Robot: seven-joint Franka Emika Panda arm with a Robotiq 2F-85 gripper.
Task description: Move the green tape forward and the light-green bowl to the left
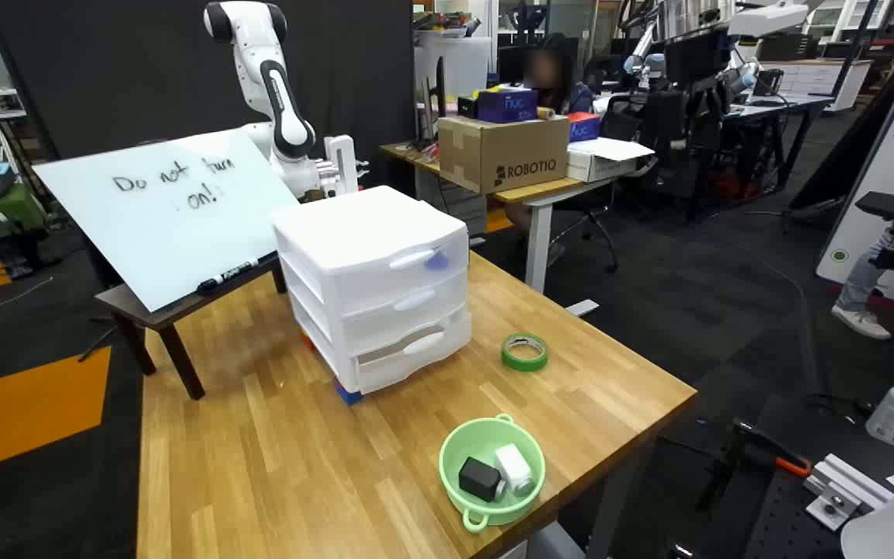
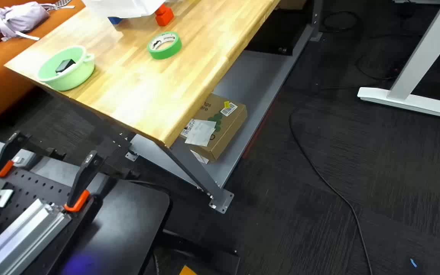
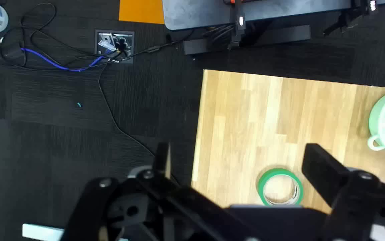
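Hovering well above the table (image 3: pixel 246 110), my gripper (image 3: pixel 238 155) has its two fingers (image 3: pixel 322 170) spread wide, with nothing held. The green tape (image 3: pixel 262 185) lies below it, in the wrist view off the midline of the gap toward the finger nearer the light-green bowl (image 1: pixel 474 446), which sits beyond that finger, close to the table's edge. The drawer unit (image 1: pixel 373 272), in an exterior view, stands to the left of the gripper; the clearance between them I cannot tell.

Likely faults: descending straight, I may land a finger on the tape or miss it, the approach being off-centre. Travelling sideways too low, I may strike the drawer unit. Pushing the bowl too far may send it over the edge; gripping its rim unevenly may tip out its load.

Count: one gripper; one tape roll; one bowl with two handles (image 1: pixel 475 522), holding one black block (image 1: pixel 479 477) and one white block (image 1: pixel 513 466); one drawer unit with three drawers (image 1: pixel 400 307); one handwritten board (image 1: pixel 175 221).
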